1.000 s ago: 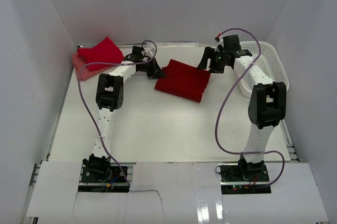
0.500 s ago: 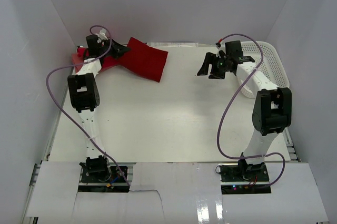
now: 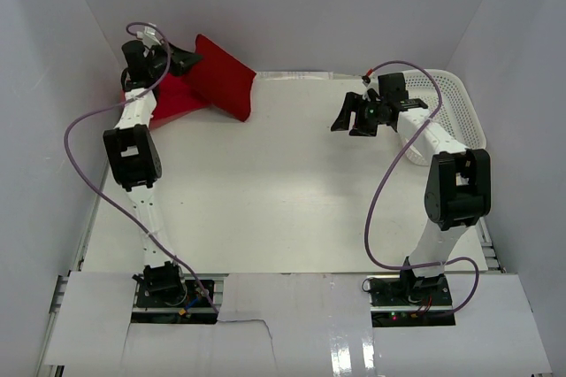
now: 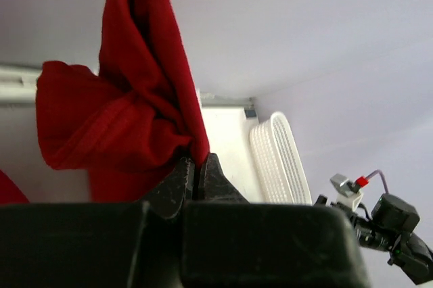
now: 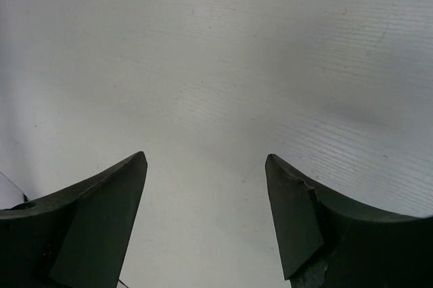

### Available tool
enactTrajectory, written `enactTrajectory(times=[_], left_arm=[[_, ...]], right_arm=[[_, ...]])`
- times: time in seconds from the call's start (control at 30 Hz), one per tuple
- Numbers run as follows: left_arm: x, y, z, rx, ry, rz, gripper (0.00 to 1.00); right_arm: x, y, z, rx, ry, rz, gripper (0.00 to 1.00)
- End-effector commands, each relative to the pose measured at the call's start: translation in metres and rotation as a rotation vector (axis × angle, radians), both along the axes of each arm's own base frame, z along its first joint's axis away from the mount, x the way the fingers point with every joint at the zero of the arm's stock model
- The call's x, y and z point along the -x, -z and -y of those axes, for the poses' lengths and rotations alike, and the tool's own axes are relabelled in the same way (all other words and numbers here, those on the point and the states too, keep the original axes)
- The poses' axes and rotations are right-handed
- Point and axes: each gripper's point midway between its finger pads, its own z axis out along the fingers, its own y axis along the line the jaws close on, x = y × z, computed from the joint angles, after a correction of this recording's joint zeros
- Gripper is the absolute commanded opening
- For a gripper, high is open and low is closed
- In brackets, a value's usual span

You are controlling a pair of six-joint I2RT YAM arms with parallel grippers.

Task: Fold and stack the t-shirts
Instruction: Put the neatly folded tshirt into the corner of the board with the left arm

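1. White walls (image 3: 283,5) box in a pale matte surface (image 3: 283,200), seen from above with both arms reaching away from us.
2. Far left corner: the left claw (image 3: 187,60) is high off the surface and clenched on a red cloth (image 3: 223,80). It's a folded slab of soft cloth, hanging tilted. Whether its low corner touches the surface, I cannot tell.
3. Right under that arm sits a red pile (image 3: 172,101) of more folded cloth, tucked against the left wall.
4. Over to the left wrist view, and it's a different story. The flat slab becomes a bunched, creased drape, with a stitched hem line showing. The dark jaws are pinched tight together on the gathered edge.
5. That same view catches the basket (image 4: 281,159) edge-on: white plastic lattice with a ribbed, curved wall. From overhead it reads as a rounded tub at the far right.
6. The right claw (image 3: 347,118) hovers just left of the basket, well apart from all the cloth. It's released, jaws spread.
7. Right wrist view confirms it: two dark, wedge-shaped fingers (image 5: 101,213) stand wide, with only bare surface between them. Up close there's a faint grain and a couple of specks, which the overhead view never shows.
8. A purple cable (image 3: 78,134) loops loosely off the left arm.
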Motion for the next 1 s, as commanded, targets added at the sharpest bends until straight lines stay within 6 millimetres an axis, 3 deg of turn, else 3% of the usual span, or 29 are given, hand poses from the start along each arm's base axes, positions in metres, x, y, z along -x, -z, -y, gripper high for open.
enactTrajectory(times=[0.0, 0.2, 0.3, 0.33, 0.43, 0.47, 0.63, 0.67, 0.73, 0.77, 0.83, 0.9, 0.97], left_arm=[[0.007, -0.111, -0.048, -0.034, -0.076, 0.249, 0.00], [0.012, -0.118, -0.118, -0.076, -0.223, 0.267, 0.00], [0.018, -0.097, -0.144, -0.075, -0.256, 0.219, 0.00], [0.020, -0.078, -0.151, -0.060, -0.267, 0.170, 0.00], [0.027, -0.054, -0.169, -0.058, -0.303, 0.120, 0.00], [0.031, -0.037, -0.174, -0.055, -0.322, 0.081, 0.00], [0.035, -0.011, -0.195, -0.139, -0.423, 0.038, 0.03], [0.035, 0.001, -0.201, -0.138, -0.435, -0.007, 0.09], [0.033, -0.007, -0.212, -0.161, -0.473, -0.004, 0.59], [0.034, -0.012, -0.215, -0.175, -0.493, -0.015, 0.96], [0.036, -0.026, -0.220, -0.193, -0.525, 0.008, 0.98], [0.038, -0.054, -0.222, -0.218, -0.545, 0.059, 0.98], [0.041, -0.074, -0.213, -0.275, -0.543, 0.070, 0.98]], right_arm=[[0.000, -0.022, -0.004, -0.017, -0.028, 0.076, 0.77], [0.003, -0.023, -0.005, -0.015, -0.036, 0.078, 0.77], [0.003, -0.024, -0.007, -0.019, -0.040, 0.076, 0.77], [0.003, -0.025, -0.007, -0.020, -0.041, 0.077, 0.77], [0.003, -0.025, -0.008, -0.023, -0.041, 0.078, 0.76], [0.003, -0.026, -0.010, -0.024, -0.044, 0.079, 0.76], [0.004, -0.027, -0.016, -0.021, -0.063, 0.080, 0.76], [0.005, -0.027, -0.017, -0.020, -0.067, 0.077, 0.76], [0.006, -0.025, -0.019, -0.017, -0.075, 0.076, 0.76], [0.007, -0.022, -0.019, -0.013, -0.074, 0.071, 0.76], [0.007, -0.019, -0.019, -0.011, -0.078, 0.065, 0.77], [0.008, -0.016, -0.020, -0.015, -0.082, 0.057, 0.77], [0.008, -0.016, -0.023, -0.021, -0.087, 0.059, 0.77]])
